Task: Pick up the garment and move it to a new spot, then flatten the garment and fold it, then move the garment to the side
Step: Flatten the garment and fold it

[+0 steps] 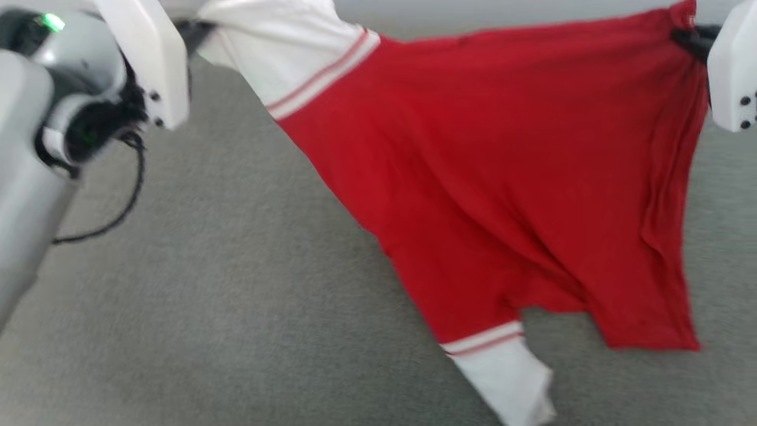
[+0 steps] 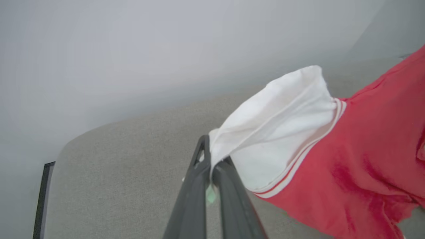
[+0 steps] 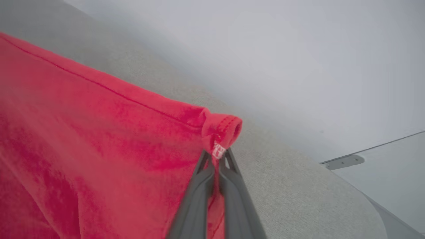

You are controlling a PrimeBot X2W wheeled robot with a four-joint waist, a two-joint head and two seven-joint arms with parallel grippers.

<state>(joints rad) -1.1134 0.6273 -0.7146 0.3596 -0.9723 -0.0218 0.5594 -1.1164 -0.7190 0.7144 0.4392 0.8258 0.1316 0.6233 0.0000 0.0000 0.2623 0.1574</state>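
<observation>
Your red thin-fabric T-shirt with white short sleeves (image 1: 502,177) hangs stretched above the grey cloth-covered bench (image 1: 207,307), left jaws clamped on a sleeve edge, right jaws on a hem corner. Both bites look shallow: a tug could slip one free, and the dangling sleeve may fold under.

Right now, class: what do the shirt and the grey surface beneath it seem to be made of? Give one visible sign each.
Shirt: thin soft knit, perhaps cotton jersey, matte; it hangs in loose folds, with a stitched hem.
Grey surface: woven cloth by its look, matte and finely speckled.
</observation>
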